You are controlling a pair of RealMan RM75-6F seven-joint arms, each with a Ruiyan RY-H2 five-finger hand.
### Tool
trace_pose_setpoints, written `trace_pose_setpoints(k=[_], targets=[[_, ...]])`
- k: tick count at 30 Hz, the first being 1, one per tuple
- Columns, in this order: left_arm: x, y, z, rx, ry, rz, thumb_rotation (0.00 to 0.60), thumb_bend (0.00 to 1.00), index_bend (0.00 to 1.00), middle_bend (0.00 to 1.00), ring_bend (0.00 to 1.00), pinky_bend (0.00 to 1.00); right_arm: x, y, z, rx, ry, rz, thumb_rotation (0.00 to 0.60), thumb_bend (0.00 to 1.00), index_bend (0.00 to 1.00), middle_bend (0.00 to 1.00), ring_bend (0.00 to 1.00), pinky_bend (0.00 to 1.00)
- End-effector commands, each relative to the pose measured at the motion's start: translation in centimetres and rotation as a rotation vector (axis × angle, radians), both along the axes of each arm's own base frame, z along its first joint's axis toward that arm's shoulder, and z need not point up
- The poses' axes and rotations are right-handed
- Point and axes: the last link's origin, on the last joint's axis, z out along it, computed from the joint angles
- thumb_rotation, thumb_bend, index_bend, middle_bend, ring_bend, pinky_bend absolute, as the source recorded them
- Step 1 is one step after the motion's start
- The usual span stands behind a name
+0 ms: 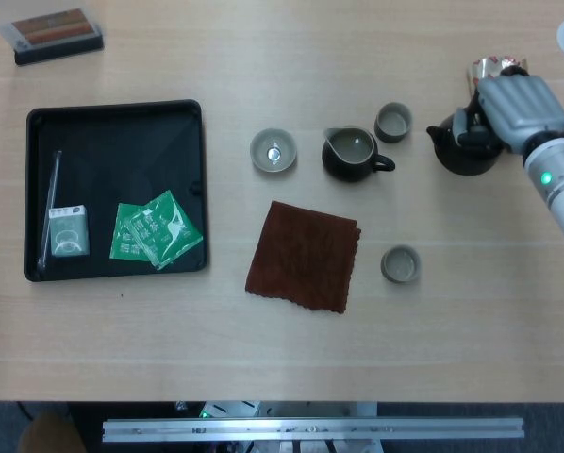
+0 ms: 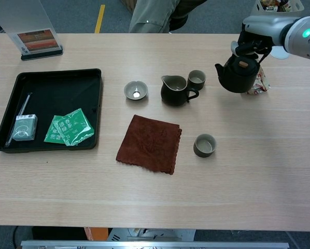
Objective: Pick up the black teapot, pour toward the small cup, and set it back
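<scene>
The black teapot [image 1: 461,149] [image 2: 238,76] is at the far right of the table, upright, spout pointing left. My right hand [image 1: 513,106] [image 2: 254,42] grips its handle from above and behind. Whether the pot rests on the table or hangs just above it I cannot tell. One small cup [image 1: 401,264] [image 2: 205,144] stands alone in front of the pot, right of the brown cloth. Another small cup [image 1: 393,121] [image 2: 196,79] stands left of the teapot, beside the dark pitcher [image 1: 351,154] [image 2: 174,90]. My left hand is out of both views.
A shiny foil packet [image 1: 489,68] [image 2: 261,83] lies right behind the teapot. A brown cloth [image 1: 305,255] [image 2: 150,142] lies mid-table, with a shallow bowl [image 1: 273,150] [image 2: 136,90] behind it. A black tray [image 1: 178,113] [image 2: 93,75] with green sachets sits at the left.
</scene>
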Motion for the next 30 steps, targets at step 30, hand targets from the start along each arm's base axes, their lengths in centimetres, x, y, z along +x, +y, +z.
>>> trace_pose_setpoints(k=[30], targets=[[-0.4,-0.6,0.3,0.021,-0.002,0.020,0.600,0.22,0.02,0.00,0.00,0.00,2.3,-4.0,-4.0,-0.128,0.264,0.152,0.327,0.83,0.92,0.87,0.87,0.13]])
